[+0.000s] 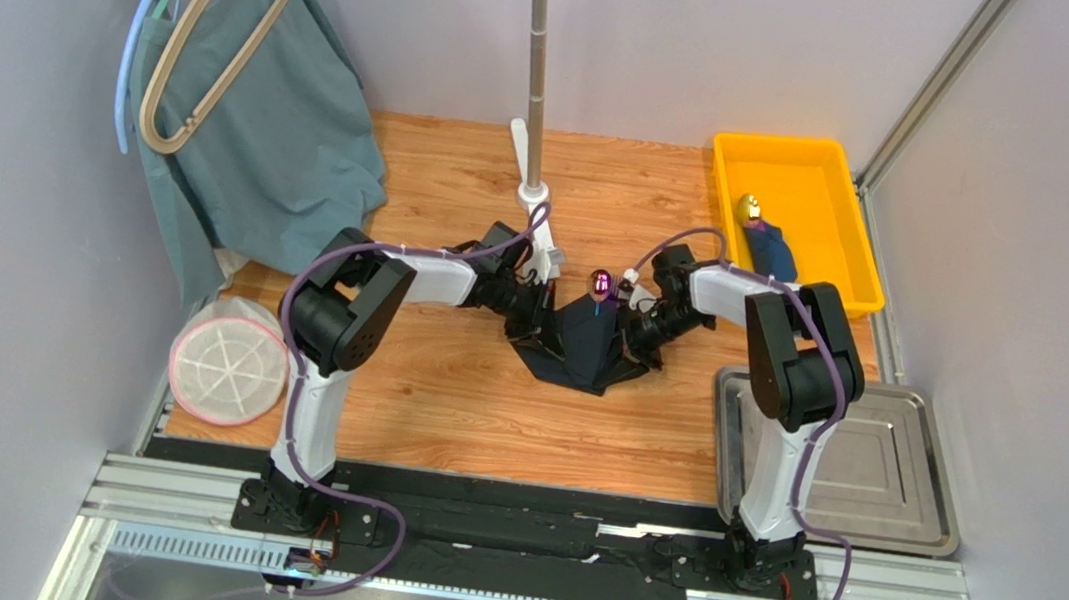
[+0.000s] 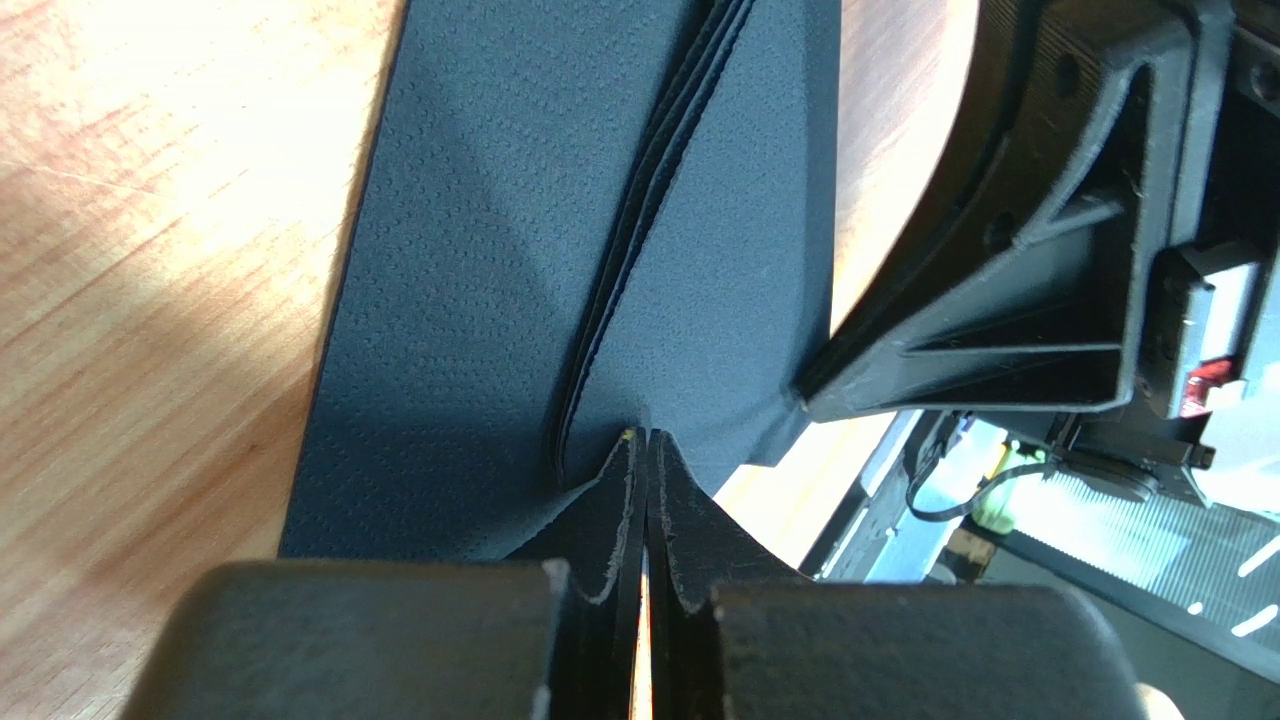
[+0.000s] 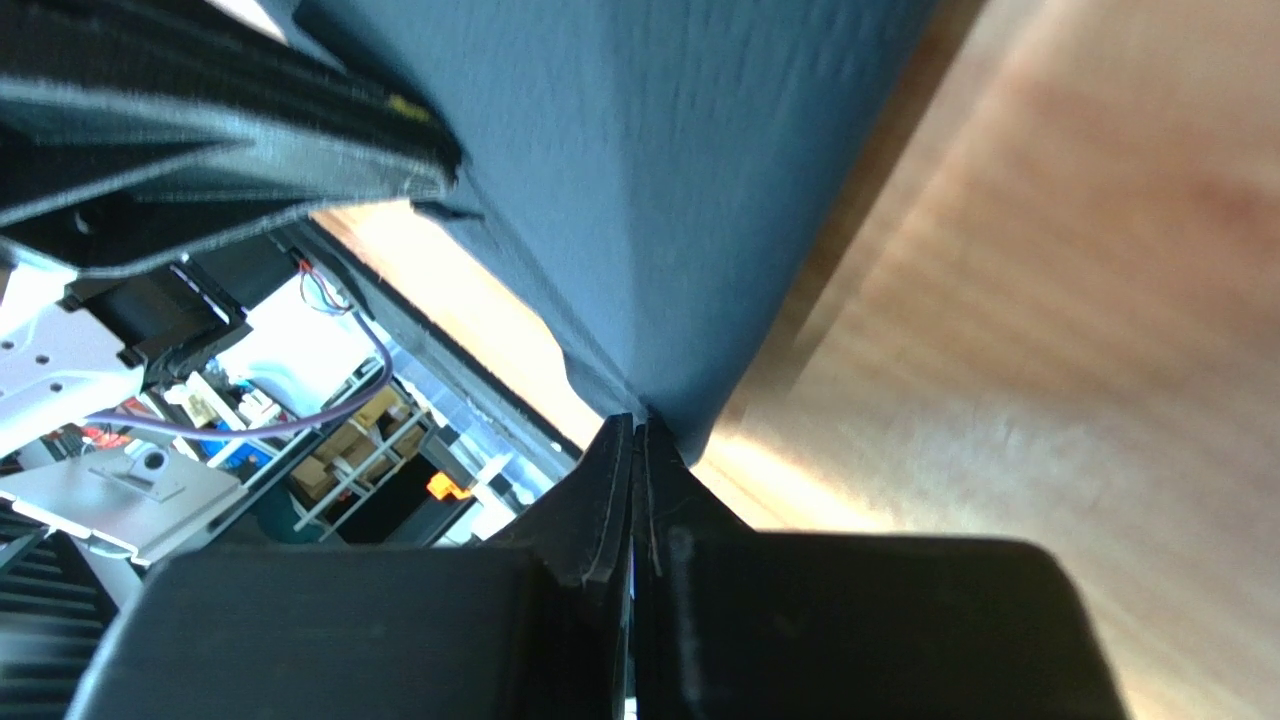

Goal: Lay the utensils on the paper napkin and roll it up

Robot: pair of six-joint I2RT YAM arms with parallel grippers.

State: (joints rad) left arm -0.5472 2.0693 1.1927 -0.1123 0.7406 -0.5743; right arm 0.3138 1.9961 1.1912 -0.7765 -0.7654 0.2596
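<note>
while left fingers and right fingers pinch the paper napkin, fully closed

Our left arm and right arm are white tubes with chunky black joints. A thin purple cable loops along each one. Our fingers are flat, black and pointed at the tip.

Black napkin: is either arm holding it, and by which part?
Both. The left gripper has its jaws shut on a folded edge of the paper napkin; the right gripper pinches the opposite side.
</note>
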